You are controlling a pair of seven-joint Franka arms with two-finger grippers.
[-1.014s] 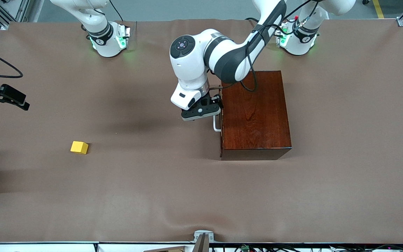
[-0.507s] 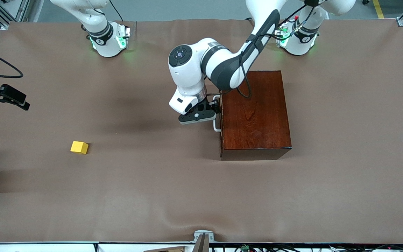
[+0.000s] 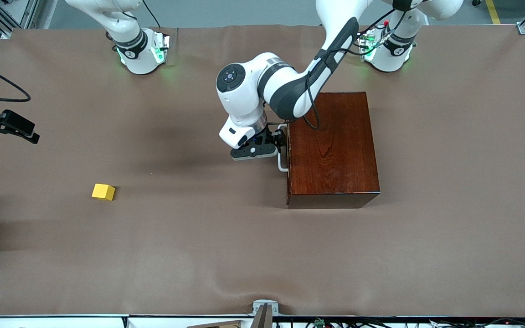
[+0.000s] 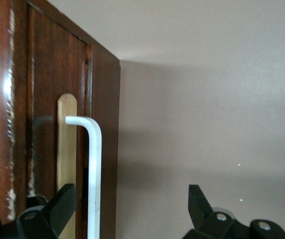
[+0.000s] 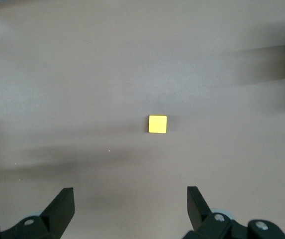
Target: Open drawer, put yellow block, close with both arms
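left pincer (image 4: 127, 209) open astride drawer (image 3: 288, 155) handle (image 4: 93, 169).

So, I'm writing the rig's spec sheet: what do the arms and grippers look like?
Both arms are white with black joint sections and round green-lit bases. A black cable runs along the left arm. The left gripper and right gripper have black two-finger jaws.

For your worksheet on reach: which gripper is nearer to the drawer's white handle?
Left. The left gripper is open at the handle; the right gripper, open, is over bare table near the yellow block.
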